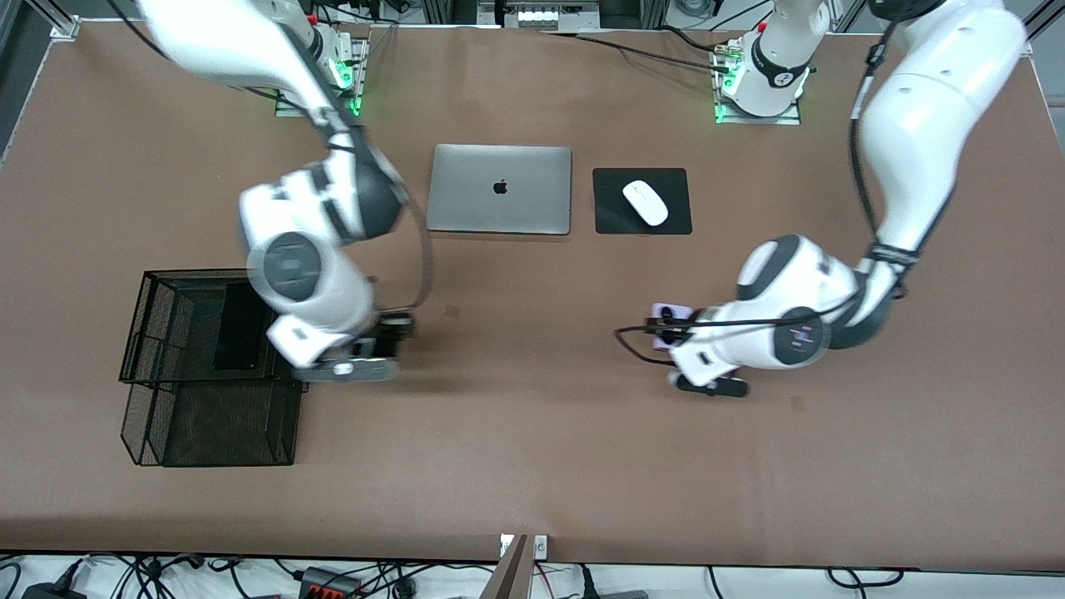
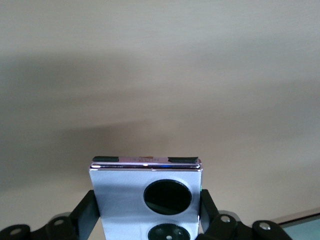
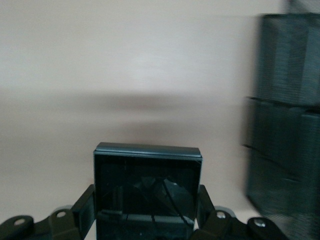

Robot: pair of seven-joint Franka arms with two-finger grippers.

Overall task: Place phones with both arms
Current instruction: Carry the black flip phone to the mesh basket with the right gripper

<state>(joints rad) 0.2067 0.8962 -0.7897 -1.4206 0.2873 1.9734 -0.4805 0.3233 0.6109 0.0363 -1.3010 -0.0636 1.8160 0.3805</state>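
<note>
My right gripper [image 1: 391, 333] is shut on the small squarish black flip phone [image 3: 147, 185], over the brown table right beside the black mesh tray [image 1: 166, 291]. The fingers [image 3: 87, 207] grip its two sides. My left gripper [image 1: 666, 329] is shut on the lavender-white flip phone [image 2: 145, 200] with two black circles, over the bare table nearer the front camera than the mouse pad. That phone also shows in the front view [image 1: 671, 314]. The long black slab phone [image 1: 237, 329] lies in the tray's upper compartment.
The silver laptop [image 1: 499, 189] lies closed mid-table, with the white mouse [image 1: 645, 202] on a black pad [image 1: 611, 212] beside it. The mesh tray also shows in the right wrist view [image 3: 290, 125], close to the held phone. Its lower compartment [image 1: 225, 433] sits nearer the front camera.
</note>
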